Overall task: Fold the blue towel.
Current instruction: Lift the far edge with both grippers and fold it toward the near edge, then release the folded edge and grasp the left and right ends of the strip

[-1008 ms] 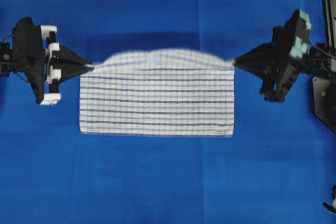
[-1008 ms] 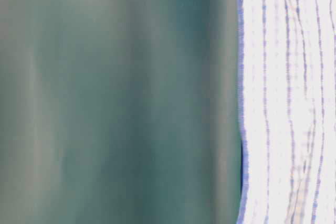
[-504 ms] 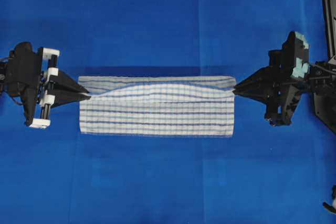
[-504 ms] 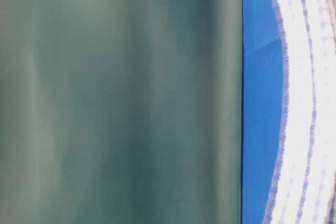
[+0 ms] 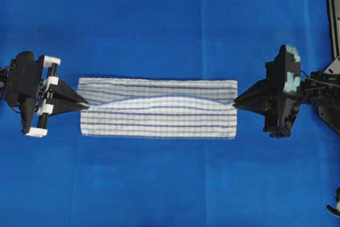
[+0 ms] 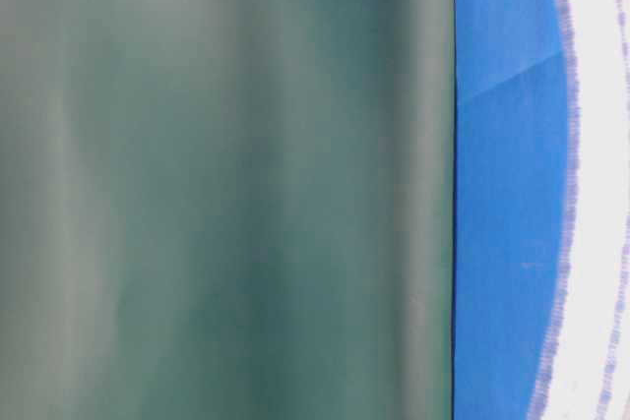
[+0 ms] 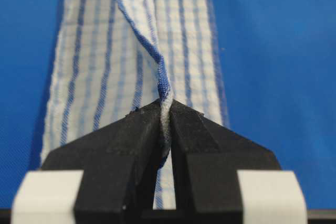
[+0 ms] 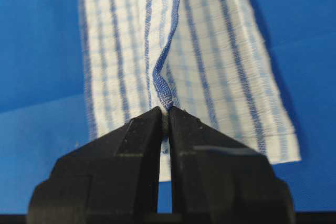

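Note:
The blue towel (image 5: 158, 109), white with thin blue check stripes, lies as a long band across the middle of the overhead view, its lifted edge doubled over the lower part. My left gripper (image 5: 86, 104) is shut on the towel's left corner, and in the left wrist view the cloth (image 7: 136, 40) is pinched between the black jaws (image 7: 165, 109). On the right end, my right gripper (image 5: 235, 102) is shut on the other corner; the right wrist view shows the towel (image 8: 173, 40) caught at the jaw tips (image 8: 165, 110). A blurred strip of towel (image 6: 600, 184) fills the table-level view's right edge.
A plain blue table covering (image 5: 170, 184) spreads around the towel on all sides. Black arm hardware (image 5: 332, 104) stands at the right edge. A blurred grey-green surface (image 6: 226, 184) fills most of the table-level view.
Both grippers have carried the towel's far edge toward the near edge. The raised fold is still held up above the lower half, and the towel now shows as a narrower band.

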Robot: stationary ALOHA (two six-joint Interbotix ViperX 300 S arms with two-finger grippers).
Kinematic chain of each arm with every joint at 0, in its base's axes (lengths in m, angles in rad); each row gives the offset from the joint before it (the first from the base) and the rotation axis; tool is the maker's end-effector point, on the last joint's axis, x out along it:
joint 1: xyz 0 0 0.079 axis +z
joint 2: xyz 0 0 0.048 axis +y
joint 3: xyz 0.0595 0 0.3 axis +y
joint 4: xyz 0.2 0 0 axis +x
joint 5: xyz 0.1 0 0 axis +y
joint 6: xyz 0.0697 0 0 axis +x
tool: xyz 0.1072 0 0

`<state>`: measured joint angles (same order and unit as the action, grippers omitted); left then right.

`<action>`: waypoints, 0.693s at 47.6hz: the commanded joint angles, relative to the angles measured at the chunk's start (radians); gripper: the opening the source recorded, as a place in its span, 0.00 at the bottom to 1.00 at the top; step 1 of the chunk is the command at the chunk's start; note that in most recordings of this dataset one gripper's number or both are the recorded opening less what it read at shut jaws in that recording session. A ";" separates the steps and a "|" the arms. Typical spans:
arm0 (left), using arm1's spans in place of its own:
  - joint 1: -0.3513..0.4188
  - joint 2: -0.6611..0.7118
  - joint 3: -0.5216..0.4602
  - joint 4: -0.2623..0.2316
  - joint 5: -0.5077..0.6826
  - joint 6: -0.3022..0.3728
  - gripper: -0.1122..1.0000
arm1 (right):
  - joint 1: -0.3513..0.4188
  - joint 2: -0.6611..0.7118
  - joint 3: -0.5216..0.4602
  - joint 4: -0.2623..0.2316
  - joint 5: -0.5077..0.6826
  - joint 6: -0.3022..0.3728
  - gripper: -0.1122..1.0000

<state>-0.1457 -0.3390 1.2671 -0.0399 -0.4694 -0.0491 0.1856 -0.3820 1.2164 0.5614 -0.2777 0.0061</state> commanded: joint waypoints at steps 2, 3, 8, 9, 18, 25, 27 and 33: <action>-0.026 0.006 -0.012 -0.002 0.000 -0.002 0.12 | 0.018 0.020 -0.025 0.017 -0.003 0.000 0.16; -0.029 0.011 -0.014 -0.002 0.000 -0.002 0.12 | 0.023 0.023 -0.026 0.021 -0.003 0.000 0.16; -0.041 0.025 -0.020 -0.003 0.000 -0.009 0.13 | 0.041 0.046 -0.031 0.035 -0.003 0.000 0.16; -0.043 0.028 -0.020 -0.003 0.000 -0.011 0.13 | 0.046 0.048 -0.031 0.037 -0.003 0.000 0.16; -0.044 0.044 -0.031 -0.003 0.000 -0.041 0.18 | 0.072 0.061 -0.034 0.044 -0.003 0.000 0.16; -0.044 0.046 -0.032 -0.003 0.000 -0.063 0.49 | 0.083 0.061 -0.037 0.048 -0.003 0.000 0.17; -0.044 0.044 -0.032 -0.003 0.005 -0.066 0.59 | 0.083 0.061 -0.037 0.048 -0.003 0.000 0.22; -0.044 0.044 -0.034 -0.003 0.018 -0.063 0.71 | 0.083 0.061 -0.038 0.048 -0.003 0.000 0.52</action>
<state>-0.1871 -0.2884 1.2502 -0.0414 -0.4541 -0.1135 0.2654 -0.3160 1.1965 0.6075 -0.2777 0.0077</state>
